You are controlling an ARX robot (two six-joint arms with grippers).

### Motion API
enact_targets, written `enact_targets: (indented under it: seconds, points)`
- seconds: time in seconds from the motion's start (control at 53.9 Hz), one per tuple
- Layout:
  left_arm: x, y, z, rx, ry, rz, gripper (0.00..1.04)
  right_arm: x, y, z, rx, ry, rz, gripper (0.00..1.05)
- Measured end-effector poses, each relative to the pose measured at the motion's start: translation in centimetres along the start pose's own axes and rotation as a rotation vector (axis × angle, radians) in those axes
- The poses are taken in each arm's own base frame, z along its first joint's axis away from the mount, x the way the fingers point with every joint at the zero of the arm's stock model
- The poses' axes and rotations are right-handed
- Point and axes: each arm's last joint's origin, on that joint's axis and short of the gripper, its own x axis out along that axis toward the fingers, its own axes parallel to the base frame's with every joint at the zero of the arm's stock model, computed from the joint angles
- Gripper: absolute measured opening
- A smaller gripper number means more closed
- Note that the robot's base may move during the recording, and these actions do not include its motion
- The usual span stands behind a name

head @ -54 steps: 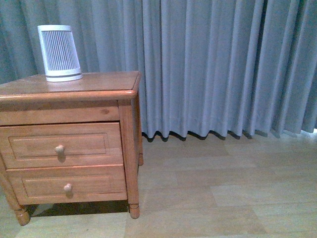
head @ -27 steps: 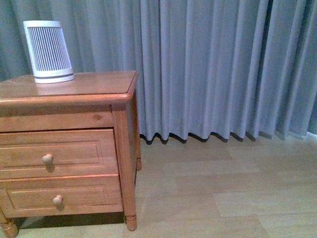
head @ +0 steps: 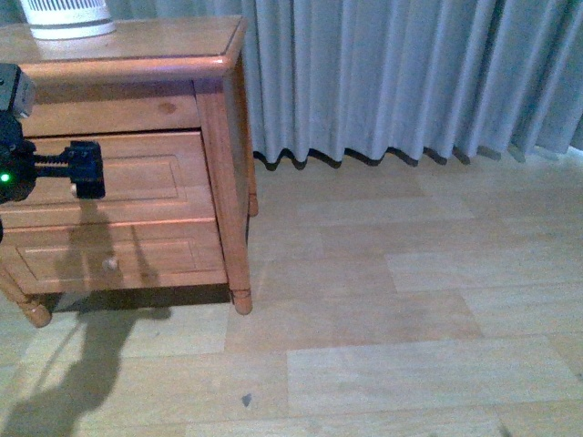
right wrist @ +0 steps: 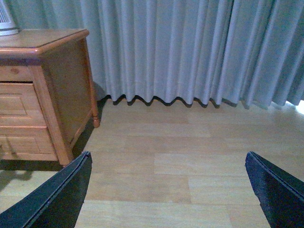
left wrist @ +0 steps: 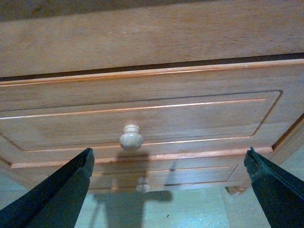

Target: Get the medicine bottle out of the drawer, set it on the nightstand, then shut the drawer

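The nightstand (head: 214, 137) stands at the left in the front view, and shows in the right wrist view (right wrist: 61, 80) too. Its upper drawer (head: 155, 177) looks shut, with its round knob (left wrist: 131, 138) straight ahead in the left wrist view. My left gripper (head: 84, 170) is open and empty, close in front of that knob, its jaws spread wide (left wrist: 168, 161). My right gripper (right wrist: 167, 159) is open and empty over bare floor, away from the nightstand and out of the front view. The medicine bottle is hidden.
A white ribbed appliance (head: 64, 14) stands on the nightstand top. The lower drawer (head: 137, 259) with its knob (left wrist: 142, 185) is shut. Grey curtains (head: 410, 73) hang behind, down to the wood floor (head: 383, 319). The left arm's shadow lies on the floor.
The front view has tilted down and moved closer, so the nightstand sits higher and further left. My left gripper has come into view in front of the upper drawer.
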Motion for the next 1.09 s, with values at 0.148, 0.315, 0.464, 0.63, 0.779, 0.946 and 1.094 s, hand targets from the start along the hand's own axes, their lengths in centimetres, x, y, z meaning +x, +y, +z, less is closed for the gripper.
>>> enact_targets:
  seconds: [0.148,0.315,0.464,0.63,0.779,0.946,1.094]
  points:
    - [3.3,1.3,-1.2,-0.054,-0.003,0.002,0.98,0.0,0.0,0.0,0.000,0.000,0.000,0.98]
    - [4.6,3.2,-2.5,-0.100,0.001,0.022,0.98,0.0,0.0,0.0,0.000,0.000,0.000,0.98]
    - [5.2,4.2,-3.4,-0.123,-0.006,0.020,0.98,0.0,0.0,0.0,0.000,0.000,0.000,0.98]
    - [5.7,3.8,-4.3,-0.121,-0.014,-0.006,0.98,0.0,0.0,0.0,0.000,0.000,0.000,0.98]
    - [6.5,3.4,-4.4,-0.117,-0.022,-0.009,0.98,0.0,0.0,0.0,0.000,0.000,0.000,0.98]
    - [7.9,3.3,-4.6,-0.114,-0.026,-0.001,0.98,0.0,0.0,0.0,0.000,0.000,0.000,0.98]
    - [8.5,3.4,-4.9,-0.115,-0.020,0.007,0.98,0.0,0.0,0.0,0.000,0.000,0.000,0.98]
